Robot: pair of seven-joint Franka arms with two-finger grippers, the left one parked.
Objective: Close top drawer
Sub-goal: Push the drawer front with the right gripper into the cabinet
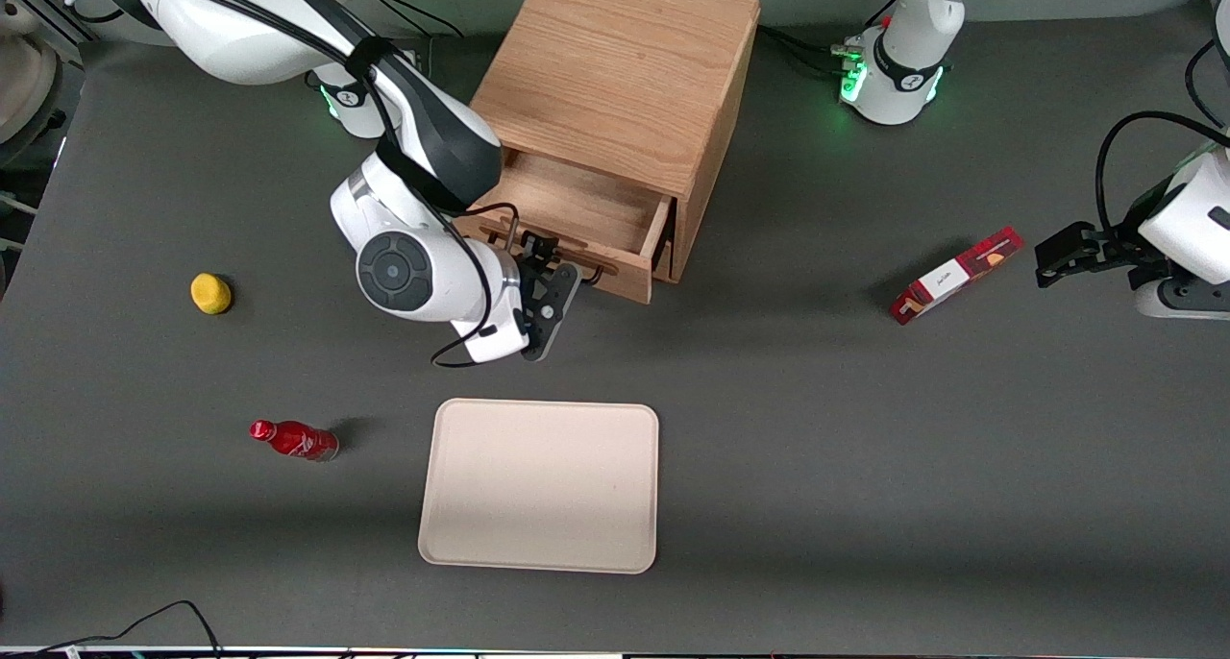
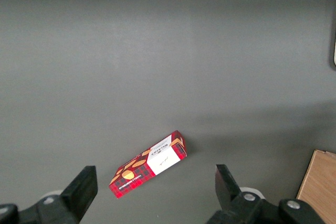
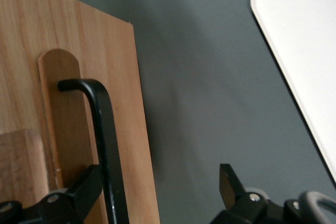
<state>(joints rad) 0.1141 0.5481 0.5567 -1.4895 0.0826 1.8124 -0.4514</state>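
On the bench [image 1: 865, 448], the cabinet's [image 1: 615, 73] top drawer [image 1: 577, 222] stands pulled out toward six o'clock, so keep your spread end effector [image 1: 550, 289] square on its front and push straight toward twelve o'clock.

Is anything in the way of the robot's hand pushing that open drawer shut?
Nothing visible. The gripper is open right at the top drawer front, straddling its black handle. The drawer looks empty, so it should slide into the cabinet.

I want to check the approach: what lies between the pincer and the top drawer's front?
Nothing: in the right wrist view the open pincer straddles the top drawer's black handle.
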